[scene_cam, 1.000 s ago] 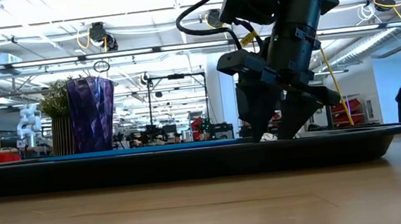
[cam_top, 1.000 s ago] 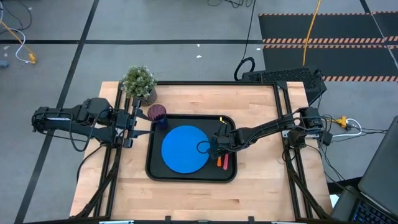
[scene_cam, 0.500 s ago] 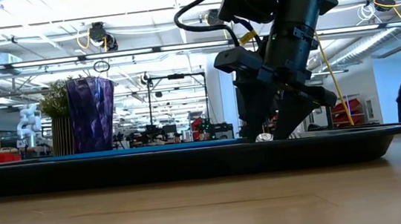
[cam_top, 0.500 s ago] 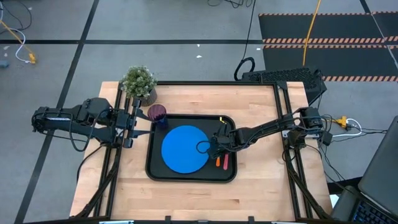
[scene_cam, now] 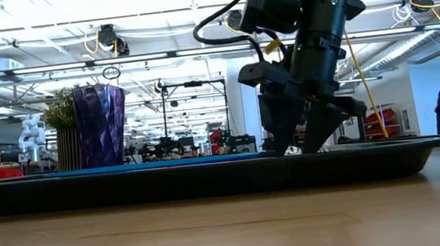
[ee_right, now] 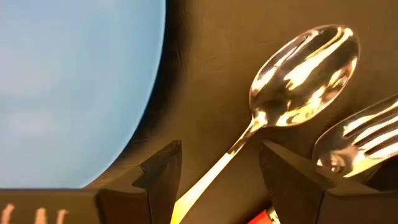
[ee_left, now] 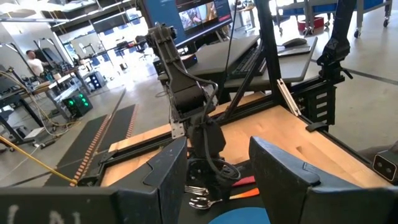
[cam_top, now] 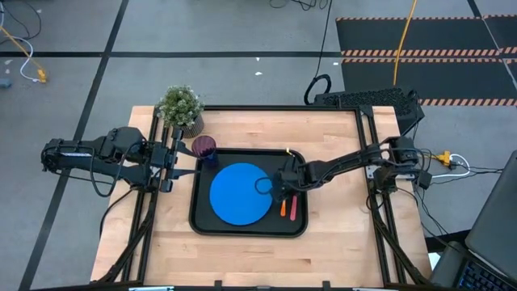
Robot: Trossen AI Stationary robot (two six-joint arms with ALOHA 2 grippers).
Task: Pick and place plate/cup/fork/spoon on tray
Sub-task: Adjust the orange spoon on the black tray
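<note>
Wooden surface point(cam_top: 250, 250) carries the tray point(cam_top: 202, 226) holding plate point(cam_top: 240, 194), spoon point(ee_right: 298, 68) and fork point(ee_right: 367, 140). Right hand point(cam_top: 279, 184) is spread, empty: lift straight up, clear of cutlery.

Bright overhead ceiling lights; warm glare glints off the spoon point(ee_right: 305, 74); foreground tabletop blurred.

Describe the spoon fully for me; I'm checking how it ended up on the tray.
The spoon has a shiny silver metal bowl and neck and an orange handle. It lies flat on the black tray, right of the blue plate without touching it, with the red-pink-handled fork close alongside. The open right gripper hovers over its neck, fingers straddling it, not gripping.
</note>
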